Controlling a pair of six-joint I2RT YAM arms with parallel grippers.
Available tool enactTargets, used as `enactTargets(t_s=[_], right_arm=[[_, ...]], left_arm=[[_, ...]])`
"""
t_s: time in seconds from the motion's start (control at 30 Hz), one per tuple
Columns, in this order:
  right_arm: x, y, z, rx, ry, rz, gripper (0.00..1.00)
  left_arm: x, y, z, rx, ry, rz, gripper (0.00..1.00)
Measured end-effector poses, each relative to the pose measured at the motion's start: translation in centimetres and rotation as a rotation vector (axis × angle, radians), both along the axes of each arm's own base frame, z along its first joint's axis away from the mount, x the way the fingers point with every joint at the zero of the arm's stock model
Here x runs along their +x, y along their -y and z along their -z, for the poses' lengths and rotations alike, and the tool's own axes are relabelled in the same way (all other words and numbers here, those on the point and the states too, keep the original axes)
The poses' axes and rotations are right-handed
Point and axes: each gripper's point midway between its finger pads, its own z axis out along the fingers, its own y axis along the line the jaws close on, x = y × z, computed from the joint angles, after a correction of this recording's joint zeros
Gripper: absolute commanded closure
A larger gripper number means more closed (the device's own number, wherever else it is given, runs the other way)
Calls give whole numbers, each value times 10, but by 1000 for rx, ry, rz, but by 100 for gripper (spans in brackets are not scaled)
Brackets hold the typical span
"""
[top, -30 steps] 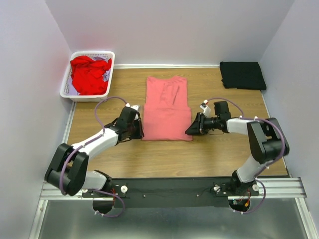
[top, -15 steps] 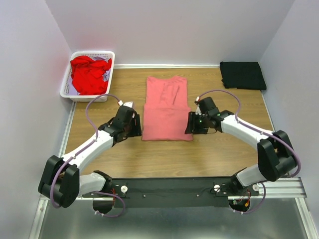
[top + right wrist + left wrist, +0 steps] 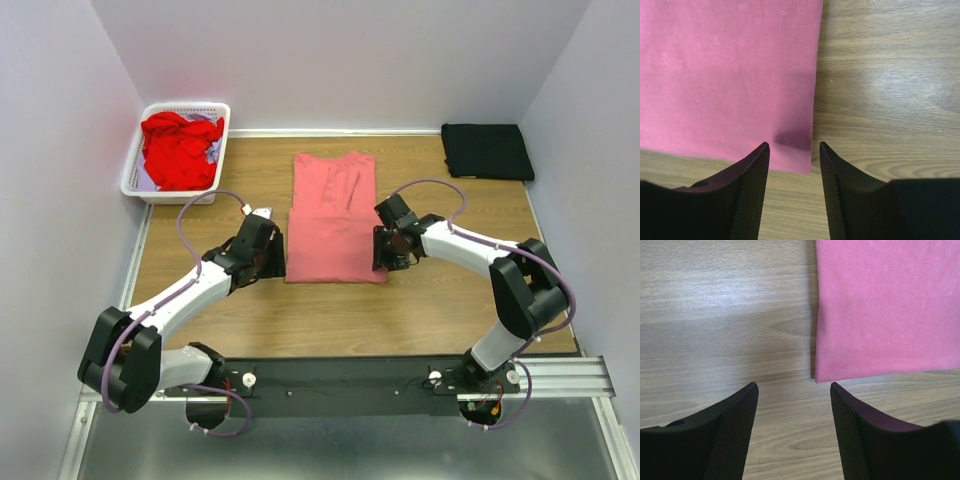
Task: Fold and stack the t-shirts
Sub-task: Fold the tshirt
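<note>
Three shirts show, each at a different stage. Pink shirt (image 3: 335,215) lies flat at the centre of the tabletop (image 3: 440,300), sides tucked in, collar toward the top of the frame. Its lower part looks doubled over into a slightly wider block. I judge it mid-fold, with at least one more fold and the move to a stack left to do. Black shirt (image 3: 487,150) sits as a neat rectangle in the upper right and looks finished, a likely base for the stack. Red shirt (image 3: 180,150) is crumpled in the basket (image 3: 133,170) at upper left, not yet begun, with a bit of lilac cloth (image 3: 150,182) under it.

Left fingers (image 3: 732,440) stand apart and released, gripping nothing, over bare wood with pink's lower left corner just ahead of their gap. Right fingers (image 3: 747,195) are likewise spread and empty at the lower right corner, which reaches between their tips. Whether they touch the cloth I cannot tell.

Pink's side edges and hem run straight and lie flat on the wood, with a crisp corner in each wrist view. Bare wood runs down both sides and below the hem toward the bottom of the frame, and more separates pink from black. Walls (image 3: 60,150) close in at left, top and right, with the basket and the black shirt close against them.
</note>
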Motion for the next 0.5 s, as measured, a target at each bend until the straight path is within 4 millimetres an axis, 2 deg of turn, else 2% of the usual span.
enactTargets(t_s=[0.5], right_arm=[[-17, -1, 18, -31, -55, 14, 49]], left_arm=[[-4, 3, 10, 20, -32, 16, 33]])
